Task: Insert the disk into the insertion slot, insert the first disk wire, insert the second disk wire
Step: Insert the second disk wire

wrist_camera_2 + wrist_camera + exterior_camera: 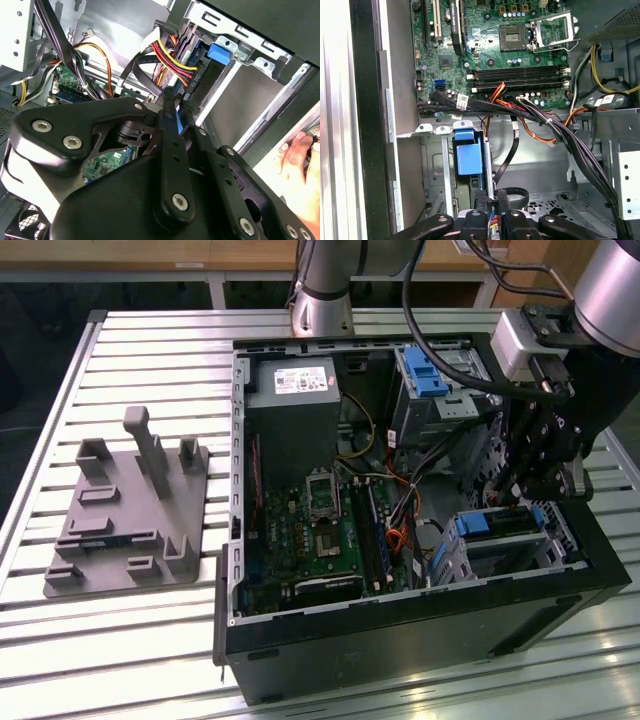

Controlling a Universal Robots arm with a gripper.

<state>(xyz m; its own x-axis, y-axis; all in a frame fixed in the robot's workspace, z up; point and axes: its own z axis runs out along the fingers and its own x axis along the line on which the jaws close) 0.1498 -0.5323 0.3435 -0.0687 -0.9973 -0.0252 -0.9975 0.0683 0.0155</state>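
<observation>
From my end the arm comes in from the exterior view's right and drops steeply into the open PC case on the table. The tool sits just above the disk, which already lies in the insertion slot with its blue carrier showing. In the first wrist view the tool looks pinched narrow on a wire connector, though its linkage hides most of it. A person's hand rests by the case edge.
</observation>
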